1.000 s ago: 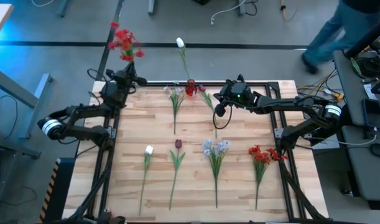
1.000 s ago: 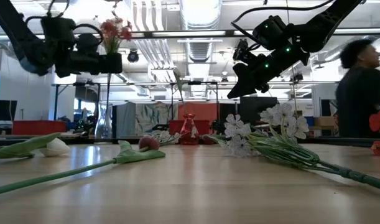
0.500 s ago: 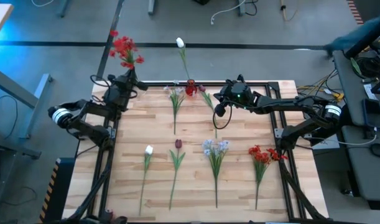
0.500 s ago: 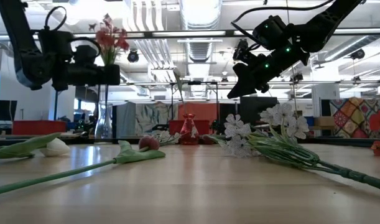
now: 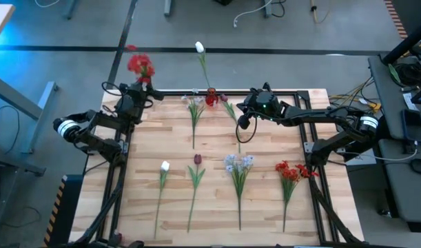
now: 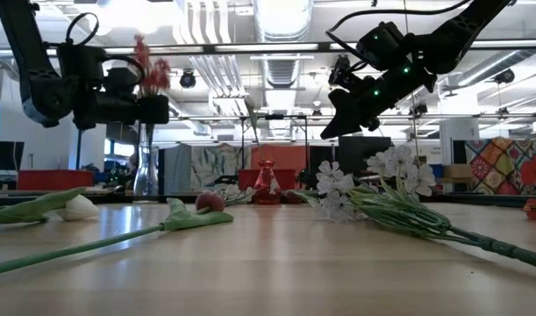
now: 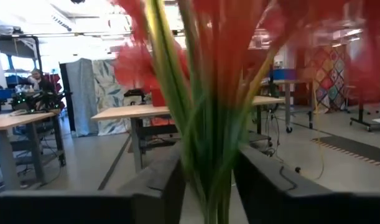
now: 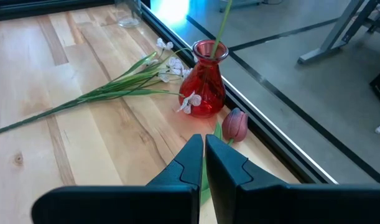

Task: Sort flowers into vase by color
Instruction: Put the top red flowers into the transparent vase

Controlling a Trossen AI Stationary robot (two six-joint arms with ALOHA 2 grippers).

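My left gripper (image 5: pixel 144 91) is at the table's far left corner, opening around a red flower cluster (image 5: pixel 141 65), which stands upright. A clear vase (image 6: pixel 146 171) stands below it. A red vase (image 5: pixel 211 96) at the far edge holds a white bud (image 5: pixel 199 47). My right gripper (image 5: pixel 243 123) is shut and hovers above the stem of a pink tulip (image 8: pixel 234 124) that lies by the red vase. A white spray (image 5: pixel 193 103), a white bud (image 5: pixel 165 166), a dark red tulip (image 5: pixel 197 160), a pale-blue spray (image 5: pixel 239 163) and a red cluster (image 5: pixel 291 170) lie on the table. My left gripper is letting go of the red cluster's green stems (image 7: pixel 209 180) between its two fingers (image 7: pixel 160 186), below the blooms. The fingers come level and lie across the stems. The cluster stands upright, blooms above the gripper, and its stems run down to the clear vase's neck (image 6: pixel 148 145).
The flowers on the table lie in a row along the near half, stems pointing to the near edge. The black table frame (image 5: pixel 293 91) runs along the far edge. Bare wood lies between the two rows of flowers.
My left gripper has gone a little down with the red cluster. The cluster has tipped more upright, so its blooms now stand nearer above the gripper. A person at the far right has walked out of view.
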